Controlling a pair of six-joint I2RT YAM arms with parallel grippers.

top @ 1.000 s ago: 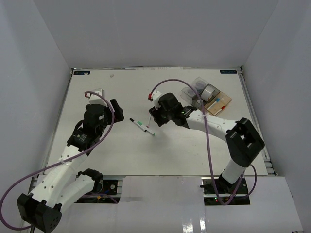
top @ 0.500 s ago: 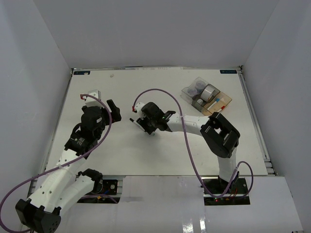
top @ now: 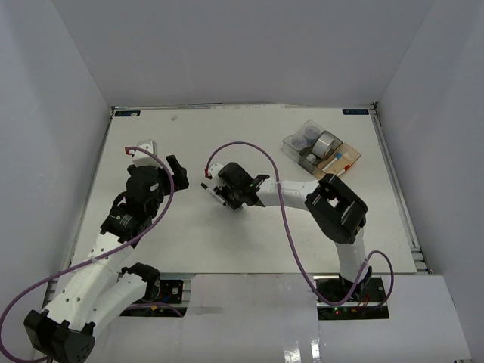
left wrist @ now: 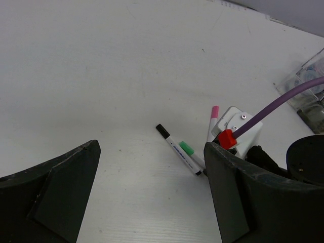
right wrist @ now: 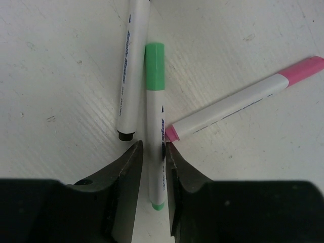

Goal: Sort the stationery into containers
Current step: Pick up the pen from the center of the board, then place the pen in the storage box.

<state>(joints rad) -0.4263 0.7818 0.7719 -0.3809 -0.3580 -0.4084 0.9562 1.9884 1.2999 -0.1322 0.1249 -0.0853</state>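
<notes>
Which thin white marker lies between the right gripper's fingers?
The green-capped white marker, straddled by the right gripper; the black-tipped white marker and pink-capped white marker lie outside, one each side.

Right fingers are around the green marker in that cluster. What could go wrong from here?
1. The pink marker ends right beside the green marker and the right fingers; a lift could drag or flick it.
2. The black-tipped marker lies close alongside and may get nudged and roll.
3. The grip sits near the green marker's tail, not its middle, so it may tilt when lifted.
</notes>
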